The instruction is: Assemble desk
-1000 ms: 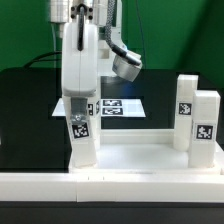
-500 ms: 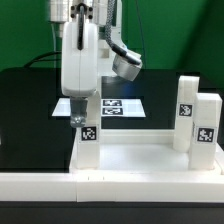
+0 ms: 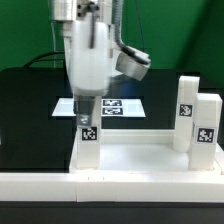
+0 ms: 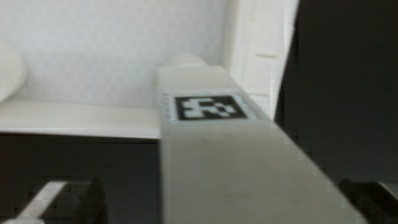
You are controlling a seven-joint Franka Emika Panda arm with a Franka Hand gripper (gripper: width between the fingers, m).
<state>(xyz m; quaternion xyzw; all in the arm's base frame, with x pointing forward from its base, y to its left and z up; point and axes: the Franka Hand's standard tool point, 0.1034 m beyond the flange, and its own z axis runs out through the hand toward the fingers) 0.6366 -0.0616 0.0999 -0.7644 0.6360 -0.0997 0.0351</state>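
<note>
The desk's white rimmed slab (image 3: 140, 158) lies flat on the black table. One short white leg (image 3: 88, 142) with a square tag stands upright at the slab's corner on the exterior view's left. My gripper (image 3: 88, 108) hangs straight over that leg, open, its fingers either side of the leg's top with dark gaps showing. In the wrist view the leg (image 4: 222, 150) runs up between the fingers (image 4: 50, 200), with the slab (image 4: 107, 60) beyond it. Two more tagged legs (image 3: 186, 112) (image 3: 206, 125) stand at the exterior view's right.
The marker board (image 3: 125, 106) lies flat behind the slab. A long white rail (image 3: 110, 186) runs along the table's front edge. A green wall closes the back.
The leg shifted toward the exterior view's right and settled at the slab's corner. The fingers spread off it and the hand shifted slightly.
</note>
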